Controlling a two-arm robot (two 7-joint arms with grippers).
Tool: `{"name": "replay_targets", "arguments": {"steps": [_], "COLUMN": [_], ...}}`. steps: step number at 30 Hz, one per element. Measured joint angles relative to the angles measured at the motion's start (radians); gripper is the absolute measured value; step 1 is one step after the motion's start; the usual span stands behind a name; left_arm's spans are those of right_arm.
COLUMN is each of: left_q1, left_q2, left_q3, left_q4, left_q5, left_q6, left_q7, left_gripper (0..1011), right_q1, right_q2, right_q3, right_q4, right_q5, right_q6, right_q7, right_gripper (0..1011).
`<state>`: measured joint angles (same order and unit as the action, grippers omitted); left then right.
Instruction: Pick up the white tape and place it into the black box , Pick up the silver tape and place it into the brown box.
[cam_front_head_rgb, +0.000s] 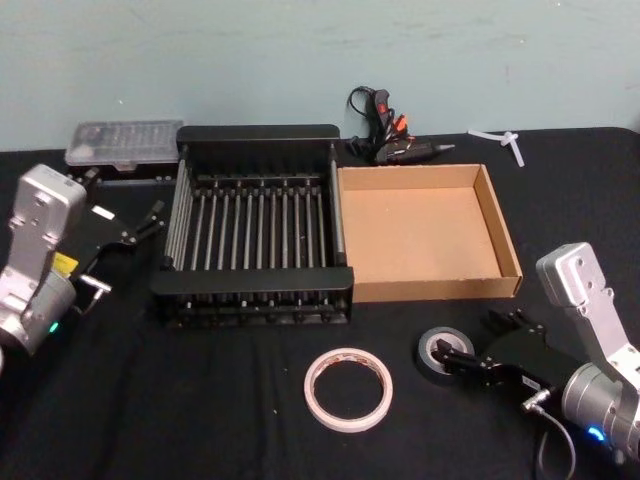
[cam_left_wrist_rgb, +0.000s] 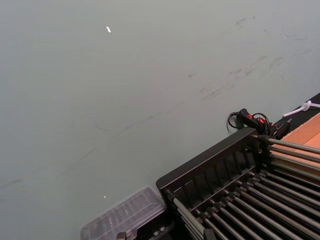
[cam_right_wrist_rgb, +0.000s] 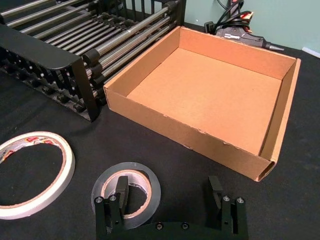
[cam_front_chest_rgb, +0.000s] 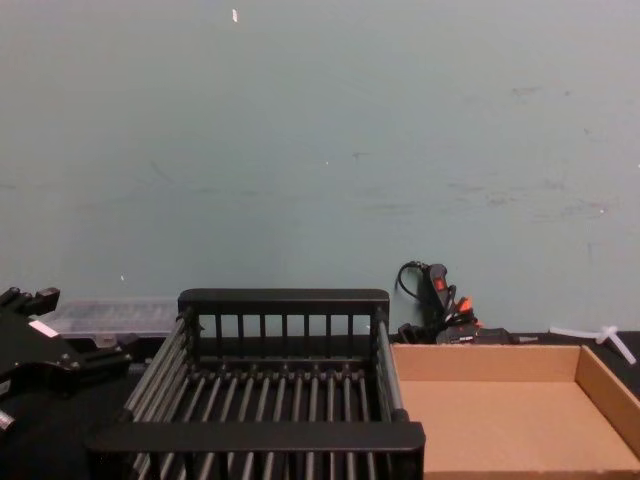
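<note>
On the black cloth before the brown box (cam_front_head_rgb: 428, 235) lies the silver tape (cam_front_head_rgb: 443, 352); your right gripper (cam_right_wrist_rgb: 170, 192) stands spread, one finger in its core. White tape (cam_front_head_rgb: 348, 388) lies just left, in front of the black box (cam_front_head_rgb: 255, 232). Your left gripper (cam_front_head_rgb: 140, 230) hovers beside that box, fingers parted.

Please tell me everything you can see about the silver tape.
The silver tape is a small thick roll, dark grey outside with a pale inner core. It lies flat on the black table, in front of the brown box and right of the white tape. One finger of the open right gripper reaches over its hole.
</note>
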<state>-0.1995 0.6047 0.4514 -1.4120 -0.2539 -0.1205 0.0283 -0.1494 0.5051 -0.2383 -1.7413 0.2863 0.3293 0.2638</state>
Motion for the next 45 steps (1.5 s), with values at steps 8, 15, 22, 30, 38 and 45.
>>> {"name": "replay_targets", "arguments": {"steps": [8,15,22,30,38,45], "left_q1": [0.000,0.000,0.000,0.000,0.000,0.000], "left_q2": [0.000,0.000,0.000,0.000,0.000,0.000], "left_q3": [0.000,0.000,0.000,0.000,0.000,0.000], "left_q4": [0.000,0.000,0.000,0.000,0.000,0.000], "left_q5": [0.000,0.000,0.000,0.000,0.000,0.000], "left_q6": [0.000,0.000,0.000,0.000,0.000,0.000], "left_q7": [0.000,0.000,0.000,0.000,0.000,0.000], "left_gripper": [1001,1001,1001,1001,1002,1001], "right_q1": [0.000,0.000,0.000,0.000,0.000,-0.003], "right_q2": [0.001,0.001,0.002,0.002,0.002,-0.002], "right_q3": [-0.001,-0.002,-0.002,-0.002,-0.002,0.007], "right_q4": [0.000,-0.001,-0.001,-0.001,-0.001,-0.001], "right_q5": [0.002,0.004,0.004,0.005,0.005,0.005], "right_q6": [0.000,0.000,-0.001,-0.001,-0.001,-0.008], "right_q7": [0.000,-0.001,-0.001,-0.001,-0.002,0.008], "right_gripper": [935,738,538,252,145,146]}}
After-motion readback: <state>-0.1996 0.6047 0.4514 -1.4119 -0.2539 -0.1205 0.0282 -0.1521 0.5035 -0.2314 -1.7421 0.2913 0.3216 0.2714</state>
